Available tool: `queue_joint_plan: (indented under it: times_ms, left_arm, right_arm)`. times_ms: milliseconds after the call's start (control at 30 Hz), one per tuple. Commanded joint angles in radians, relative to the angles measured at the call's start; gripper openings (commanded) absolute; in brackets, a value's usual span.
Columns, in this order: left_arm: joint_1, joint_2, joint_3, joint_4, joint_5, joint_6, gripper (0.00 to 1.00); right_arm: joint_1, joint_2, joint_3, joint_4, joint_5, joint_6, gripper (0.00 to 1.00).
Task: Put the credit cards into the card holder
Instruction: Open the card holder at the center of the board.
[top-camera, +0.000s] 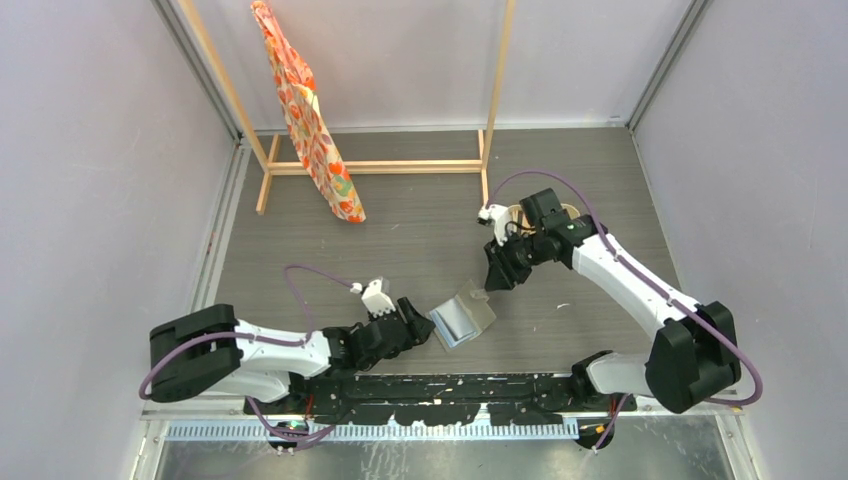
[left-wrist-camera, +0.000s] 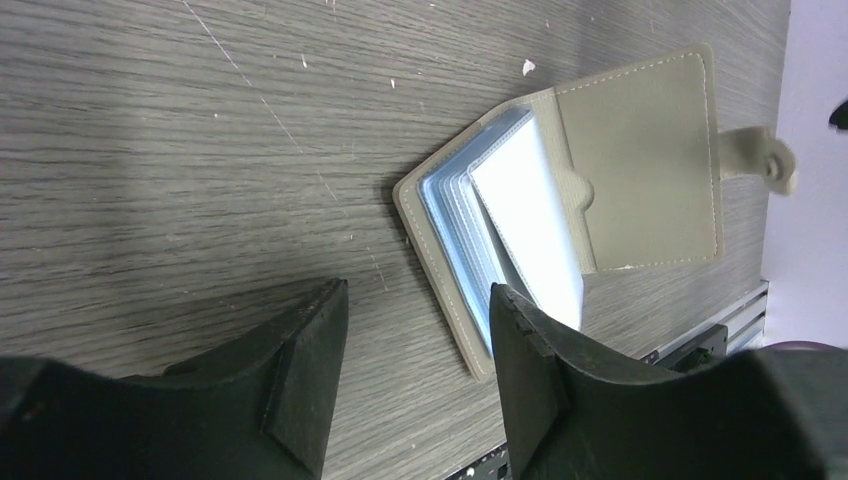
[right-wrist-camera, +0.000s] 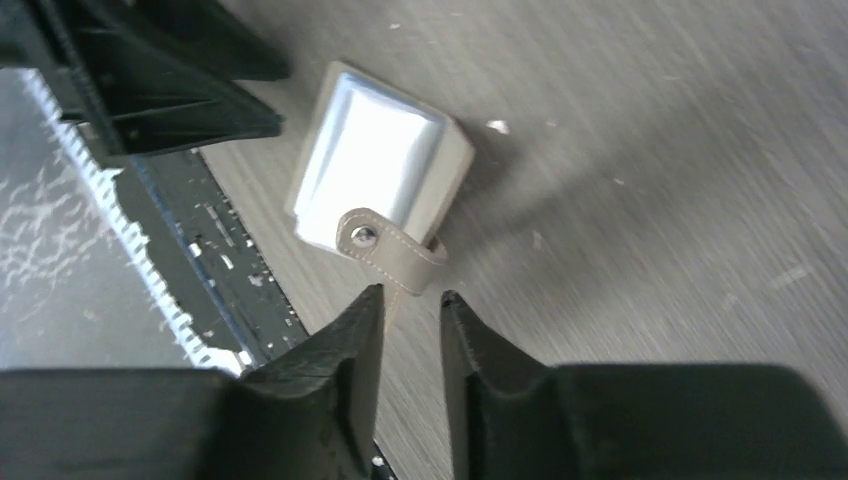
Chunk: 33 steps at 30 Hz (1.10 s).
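Observation:
The card holder (top-camera: 462, 318) lies open on the grey wood table near the front edge. Its pale blue sleeves (left-wrist-camera: 470, 215) are fanned and its grey flap (left-wrist-camera: 640, 160) is folded back. Its strap with the round stud (right-wrist-camera: 365, 236) points toward my right gripper (right-wrist-camera: 412, 294), which stands narrowly open just short of the strap's end, holding nothing. My left gripper (left-wrist-camera: 418, 295) is open at the holder's near corner. One of its fingers (left-wrist-camera: 520, 350) overlaps that corner, and only bare table lies between the jaws. No credit cards show in any view.
A wooden rack (top-camera: 375, 167) with an orange patterned cloth (top-camera: 310, 120) stands at the back. A beige tray (top-camera: 517, 212) is mostly hidden behind the right wrist. The black base rail (top-camera: 450, 390) runs along the near edge, close to the holder.

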Motion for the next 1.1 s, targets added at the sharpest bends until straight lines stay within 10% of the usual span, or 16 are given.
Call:
queue_joint_plan:
  times_ms: [0,700,1067]
  left_arm:
    - [0.007,0.033,0.025,0.061,-0.006,0.01,0.54]
    - [0.024,0.199,0.024,0.225,0.057,-0.041,0.44]
    - [0.026,0.047,0.019,-0.015,0.01,-0.09,0.52]
  right_arm:
    - [0.064,0.047,0.011,-0.019,-0.097,-0.046,0.26]
    - [0.142,0.303,0.048,0.009,0.287,0.013,0.16]
    - [0.15,0.398,0.067,-0.009,0.353,0.027,0.16]
